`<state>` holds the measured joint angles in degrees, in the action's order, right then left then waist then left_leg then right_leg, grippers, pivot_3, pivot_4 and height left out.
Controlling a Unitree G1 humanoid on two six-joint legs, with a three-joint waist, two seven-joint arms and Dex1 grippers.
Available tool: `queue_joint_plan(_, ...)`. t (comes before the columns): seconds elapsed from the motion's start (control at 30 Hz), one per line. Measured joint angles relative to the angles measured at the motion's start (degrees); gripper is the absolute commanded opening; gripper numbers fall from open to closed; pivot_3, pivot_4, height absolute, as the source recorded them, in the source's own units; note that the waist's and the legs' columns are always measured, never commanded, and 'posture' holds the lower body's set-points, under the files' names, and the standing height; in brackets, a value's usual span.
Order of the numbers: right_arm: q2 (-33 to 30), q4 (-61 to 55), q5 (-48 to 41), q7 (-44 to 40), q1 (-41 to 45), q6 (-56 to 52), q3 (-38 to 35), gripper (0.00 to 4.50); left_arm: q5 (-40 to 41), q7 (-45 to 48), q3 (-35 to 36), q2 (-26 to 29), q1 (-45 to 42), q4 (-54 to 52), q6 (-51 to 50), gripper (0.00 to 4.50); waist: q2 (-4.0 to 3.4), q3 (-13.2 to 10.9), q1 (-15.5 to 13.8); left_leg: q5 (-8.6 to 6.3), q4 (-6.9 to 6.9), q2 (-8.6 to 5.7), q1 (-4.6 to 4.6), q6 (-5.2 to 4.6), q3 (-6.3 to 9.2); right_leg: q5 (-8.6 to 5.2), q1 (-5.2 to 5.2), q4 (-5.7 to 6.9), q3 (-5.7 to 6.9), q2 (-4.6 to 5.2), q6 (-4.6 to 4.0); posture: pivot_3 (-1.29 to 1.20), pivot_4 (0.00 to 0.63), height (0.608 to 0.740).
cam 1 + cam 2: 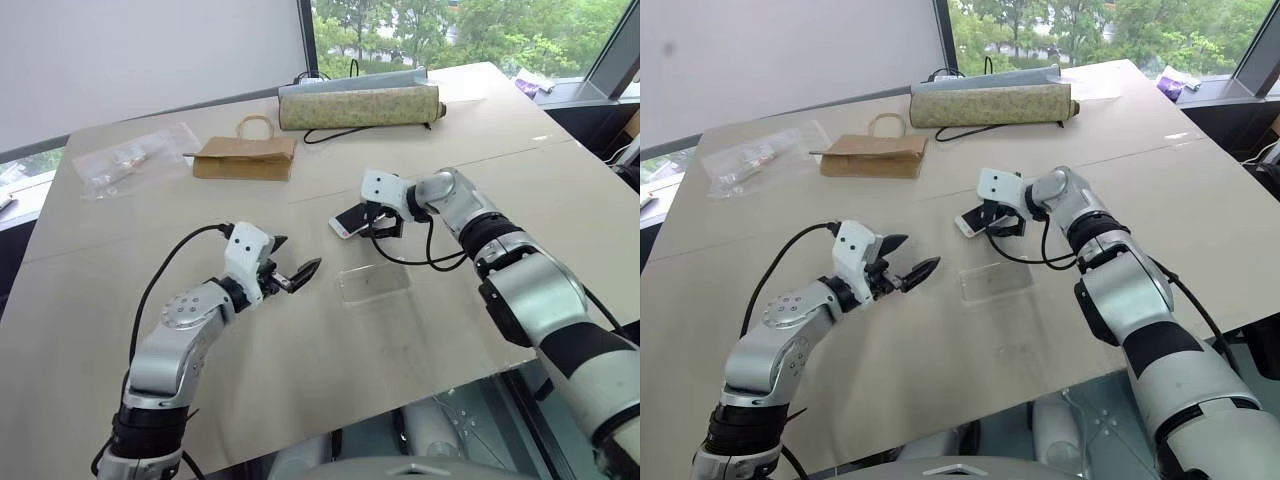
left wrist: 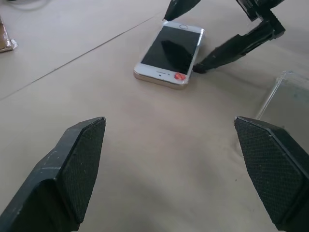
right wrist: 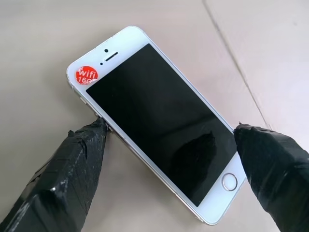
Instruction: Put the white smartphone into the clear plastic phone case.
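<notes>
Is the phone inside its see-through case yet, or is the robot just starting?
Just starting. Nothing is done yet: the white smartphone lies screen-up on the table, and the clear plastic phone case sits empty a little nearer the robot. In hand: the right end effector stands open around the phone, one finger at each long edge. The left end effector hovers open. Left: gripping, lifting, fitting it in.

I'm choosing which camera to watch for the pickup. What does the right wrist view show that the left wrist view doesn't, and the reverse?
Right wrist view alone: the sticker's wording, "wifi 16G", and the right pincer from behind, open, one finger touching the phone's long edge.
Left wrist view alone: a corner of the clear case beside the phone, and the open left pincer held back from it.
Both: the white phone lying screen-up on the table, its red sticker, and the right pincer's fingers astride it.
</notes>
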<state>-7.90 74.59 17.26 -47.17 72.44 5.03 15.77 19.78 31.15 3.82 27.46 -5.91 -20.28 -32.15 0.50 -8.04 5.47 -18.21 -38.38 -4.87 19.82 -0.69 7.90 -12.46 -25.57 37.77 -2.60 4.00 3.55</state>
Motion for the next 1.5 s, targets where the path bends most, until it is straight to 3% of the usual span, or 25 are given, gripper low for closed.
queue_joint_plan(0.1, 1.80, 0.60, -3.06, 2.51, 0.05, -3.53, -3.99, 4.50, -0.26, -0.68, -0.06, -0.27, 0.01, 0.00, -0.06, 4.40, -0.02, -0.01, -0.14, 0.00, 0.03, 0.00, 0.10, 0.00, 0.03, 0.00, -0.06, -0.09, 0.04, 0.01, 0.00, 0.00, 0.150, 0.740)
queue_joint_plan(0.3, 0.62, -0.36, -7.96, -3.94, 0.79, -6.58, -8.46, 4.50, -0.47, -1.77, -0.05, -0.69, -0.03, 0.04, -0.06, 4.40, -0.03, -0.02, -0.30, 0.00, 0.12, -0.01, 0.21, -0.01, 0.08, 0.00, -0.06, -0.40, 0.16, 0.05, 0.01, 0.00, 0.150, 0.740)
queue_joint_plan(0.57, -1.74, 0.74, -13.55, 15.03, 4.19, -15.99, -18.24, 4.50, -0.44, -2.68, -0.12, -1.57, -0.86, 0.66, -0.06, 4.40, -0.04, -0.03, -0.31, 0.00, 0.15, 0.00, 0.21, 0.00, 0.08, 0.00, -0.08, -0.37, 0.15, 0.04, 0.01, 0.00, 0.150, 0.740)
queue_joint_plan(0.7, -0.14, 2.34, -18.56, 13.35, 4.19, -24.80, -23.60, 4.50, -0.42, -2.67, -0.12, -1.57, -0.87, 0.66, -0.28, 4.40, -0.05, -0.04, -0.15, 0.00, 0.15, 0.00, 0.22, -0.01, 0.05, 0.00, -0.08, -0.39, 0.12, 0.04, 0.01, 0.00, 0.150, 0.740)
queue_joint_plan(0.93, 0.25, 2.44, -19.28, 11.41, 2.86, -30.17, -23.77, 4.50, -0.31, -2.68, 0.09, -1.48, -0.50, 0.57, -1.29, 4.40, -0.04, -0.03, -0.40, 0.00, 0.14, 0.00, 0.25, -0.01, 0.07, 0.00, -0.07, -0.39, 0.15, 0.06, 0.01, 0.00, 0.150, 0.740)
queue_joint_plan(1.27, -2.19, -1.41, -13.69, -1.86, 1.06, -31.45, -15.26, 4.50, -0.26, -2.74, 0.17, -1.51, 0.01, 0.50, -1.65, 4.40, -0.01, -0.01, -0.51, 0.00, 0.12, 0.00, 0.24, -0.01, 0.09, 0.01, -0.06, -0.39, 0.17, 0.06, 0.01, 0.00, 0.150, 0.740)
queue_joint_plan(1.4, -2.98, -6.55, -12.97, -17.32, -1.25, -34.10, -10.11, 4.50, -0.28, -2.67, 0.19, -1.54, -0.61, 0.64, -1.60, 4.40, -0.01, 0.01, -0.14, -0.01, 0.12, 0.02, 0.24, -0.01, 0.09, 0.00, -0.06, -0.38, 0.17, 0.04, 0.01, 0.00, 0.150, 0.740)
queue_joint_plan(1.5, -3.17, -11.98, -13.18, -23.86, -4.00, -35.84, -7.56, 4.50, -0.27, -2.59, 0.17, -1.54, -0.98, 0.70, -1.34, 4.40, -0.01, 0.02, 0.06, -0.01, 0.12, 0.04, 0.22, 0.00, 0.09, 0.01, -0.07, -0.36, 0.14, 0.03, 0.02, 0.00, 0.150, 0.740)
